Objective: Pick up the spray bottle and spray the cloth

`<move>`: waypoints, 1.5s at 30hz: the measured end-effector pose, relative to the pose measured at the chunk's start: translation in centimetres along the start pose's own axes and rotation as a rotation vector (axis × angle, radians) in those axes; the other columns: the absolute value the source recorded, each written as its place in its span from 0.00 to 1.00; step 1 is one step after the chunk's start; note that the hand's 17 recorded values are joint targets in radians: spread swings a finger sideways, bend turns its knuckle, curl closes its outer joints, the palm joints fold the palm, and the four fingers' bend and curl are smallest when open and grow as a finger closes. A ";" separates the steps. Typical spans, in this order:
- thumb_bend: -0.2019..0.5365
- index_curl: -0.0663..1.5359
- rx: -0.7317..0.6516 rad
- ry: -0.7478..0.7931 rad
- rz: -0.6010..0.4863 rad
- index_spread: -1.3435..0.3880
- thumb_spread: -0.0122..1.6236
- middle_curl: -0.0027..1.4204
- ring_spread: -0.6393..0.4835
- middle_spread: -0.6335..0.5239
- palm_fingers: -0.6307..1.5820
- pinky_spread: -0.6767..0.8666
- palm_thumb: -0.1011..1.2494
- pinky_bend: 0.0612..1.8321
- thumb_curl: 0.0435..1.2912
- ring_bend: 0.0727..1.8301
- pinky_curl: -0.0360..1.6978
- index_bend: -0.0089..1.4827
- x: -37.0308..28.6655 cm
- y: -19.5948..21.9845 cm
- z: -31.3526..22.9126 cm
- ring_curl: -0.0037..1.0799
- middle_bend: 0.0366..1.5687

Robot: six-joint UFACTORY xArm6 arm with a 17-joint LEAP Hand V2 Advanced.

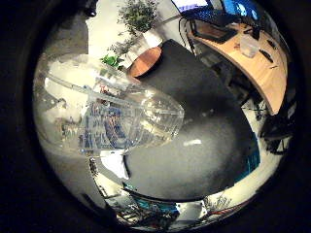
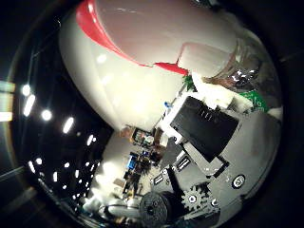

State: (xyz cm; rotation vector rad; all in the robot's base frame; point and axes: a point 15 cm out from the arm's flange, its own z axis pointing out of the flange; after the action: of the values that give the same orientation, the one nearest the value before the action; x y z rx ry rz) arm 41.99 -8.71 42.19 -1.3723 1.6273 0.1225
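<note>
In the little finger side palm view, the clear plastic body of the spray bottle point(image 1: 107, 112) with a printed label fills much of the picture, close to the palm and held above a dark surface point(image 1: 199, 126). In the thumb side palm view, the bottle's white and red spray head point(image 2: 142, 57) lies very close. My right hand point(image 2: 204, 128) shows as black and white finger parts curled against the bottle's neck, with gears below. A pale patch point(image 1: 115, 165) lies under the bottle; I cannot tell whether it is the cloth.
A potted plant point(image 1: 136, 19) and a round wooden stool point(image 1: 146, 60) stand beyond the dark surface. A wooden desk point(image 1: 253, 58) with screens stands at the far side. Ceiling lights point(image 2: 43, 114) show in the thumb side palm view.
</note>
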 end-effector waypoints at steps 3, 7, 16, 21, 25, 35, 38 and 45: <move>0.25 0.46 -0.054 0.018 -0.069 0.61 0.33 0.54 0.37 0.38 0.82 0.25 0.83 0.72 0.78 0.76 0.38 0.79 -3.5 1.4 -0.9 0.62 0.84; 0.25 0.46 -0.122 0.054 -0.148 0.61 0.32 0.54 0.37 0.38 0.82 0.25 0.82 0.72 0.79 0.76 0.39 0.79 -7.1 3.3 -0.9 0.63 0.84; 0.25 0.46 -0.375 0.180 -0.255 0.61 0.31 0.54 0.37 0.38 0.82 0.25 0.82 0.72 0.79 0.76 0.40 0.80 -12.6 7.1 4.5 0.63 0.84; 0.25 0.46 -0.453 0.281 -0.266 0.61 0.31 0.54 0.37 0.38 0.82 0.25 0.82 0.72 0.79 0.76 0.40 0.80 -13.1 8.0 11.2 0.62 0.84; 0.25 0.45 -0.549 0.336 -0.246 0.61 0.31 0.54 0.37 0.38 0.82 0.24 0.82 0.71 0.79 0.76 0.40 0.80 -11.9 9.7 15.6 0.62 0.84; 0.25 0.45 -0.664 0.460 -0.250 0.61 0.32 0.54 0.37 0.38 0.82 0.25 0.82 0.72 0.79 0.76 0.41 0.80 -9.5 12.1 21.0 0.62 0.84; 0.25 0.45 -0.647 0.457 -0.270 0.61 0.32 0.54 0.37 0.38 0.82 0.25 0.82 0.72 0.79 0.77 0.41 0.80 -10.8 11.0 20.0 0.62 0.84; 0.25 0.45 -0.560 0.468 -0.337 0.61 0.31 0.54 0.37 0.38 0.82 0.25 0.82 0.72 0.78 0.77 0.41 0.80 -15.6 7.4 12.8 0.63 0.84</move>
State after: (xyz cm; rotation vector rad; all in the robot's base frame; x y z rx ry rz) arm 42.02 12.78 42.90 -2.2191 1.7796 0.0600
